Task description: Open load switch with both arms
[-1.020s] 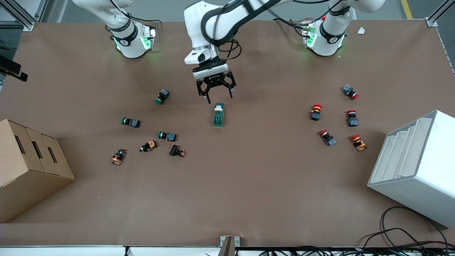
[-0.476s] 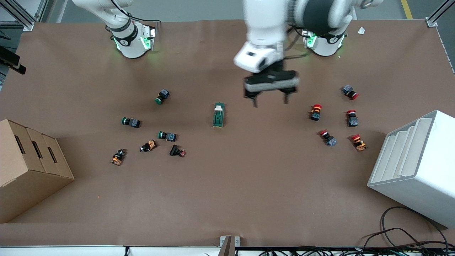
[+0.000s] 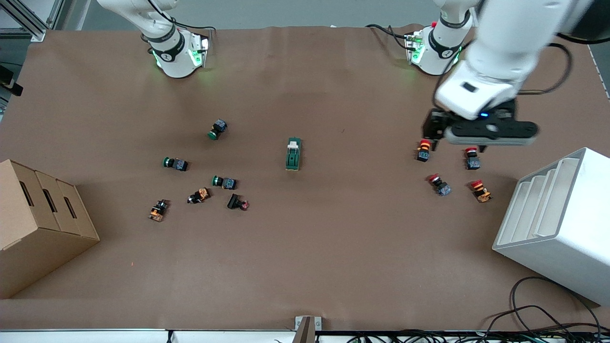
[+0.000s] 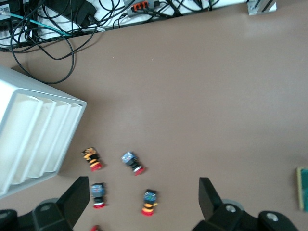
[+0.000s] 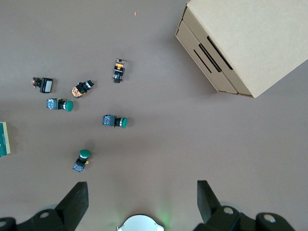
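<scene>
The load switch (image 3: 293, 154), a dark-green block with its white toggle at the end toward the robots, lies alone mid-table. Its edge also shows in the left wrist view (image 4: 303, 187) and the right wrist view (image 5: 3, 138). My left gripper (image 3: 452, 145) hangs open over the red-capped push buttons (image 3: 423, 149), well away from the switch. In the left wrist view that gripper (image 4: 143, 199) holds nothing, with a red-capped button (image 4: 149, 202) on the table below. My right gripper (image 5: 142, 202) is open and empty, high above the table, and is out of the front view.
Several green-capped and orange push buttons (image 3: 223, 181) lie toward the right arm's end, beside a cardboard box (image 3: 38, 224). Several red-capped buttons (image 3: 439, 185) lie toward the left arm's end, beside a white slotted rack (image 3: 557, 219). Cables (image 3: 538, 319) trail at the table's near edge.
The left gripper has swept from just over the load switch toward the left arm's end, now above the red-capped buttons. The switch has not moved.
</scene>
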Controlling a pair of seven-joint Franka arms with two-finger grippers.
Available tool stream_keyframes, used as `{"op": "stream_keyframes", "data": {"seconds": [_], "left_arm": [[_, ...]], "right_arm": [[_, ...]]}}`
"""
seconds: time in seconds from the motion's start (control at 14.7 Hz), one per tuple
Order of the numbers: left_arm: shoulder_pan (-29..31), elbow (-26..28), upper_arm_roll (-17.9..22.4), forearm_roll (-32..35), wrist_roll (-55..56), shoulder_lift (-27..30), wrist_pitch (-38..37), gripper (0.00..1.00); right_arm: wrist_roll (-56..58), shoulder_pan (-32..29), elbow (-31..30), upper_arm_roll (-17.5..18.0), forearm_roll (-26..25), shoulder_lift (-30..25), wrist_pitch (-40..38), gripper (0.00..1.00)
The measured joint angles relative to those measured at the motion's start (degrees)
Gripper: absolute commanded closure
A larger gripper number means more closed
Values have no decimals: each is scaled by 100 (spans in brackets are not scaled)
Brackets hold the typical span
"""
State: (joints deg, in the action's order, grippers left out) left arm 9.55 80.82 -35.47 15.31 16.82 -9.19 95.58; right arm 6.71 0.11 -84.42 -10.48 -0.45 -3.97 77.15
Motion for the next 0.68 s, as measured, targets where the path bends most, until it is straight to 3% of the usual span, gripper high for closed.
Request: {"op": "stream_keyframes", "data": {"seconds": [0.07,0.34,0.68], "left_arm": [[-57,-13,243,-161,-224,76,-118,0],[-980,80,2048,-906,-1256,508,-455,0],[-1271,552,2801,-1075,-1582,984,-675,0]], "right_arm": [[0,-5,-13,0,0,-1,-20,0],[0,-6,-34,19,0,-24,-51,0],[244,-5,-46,52,1,-62,-50,0]]}}
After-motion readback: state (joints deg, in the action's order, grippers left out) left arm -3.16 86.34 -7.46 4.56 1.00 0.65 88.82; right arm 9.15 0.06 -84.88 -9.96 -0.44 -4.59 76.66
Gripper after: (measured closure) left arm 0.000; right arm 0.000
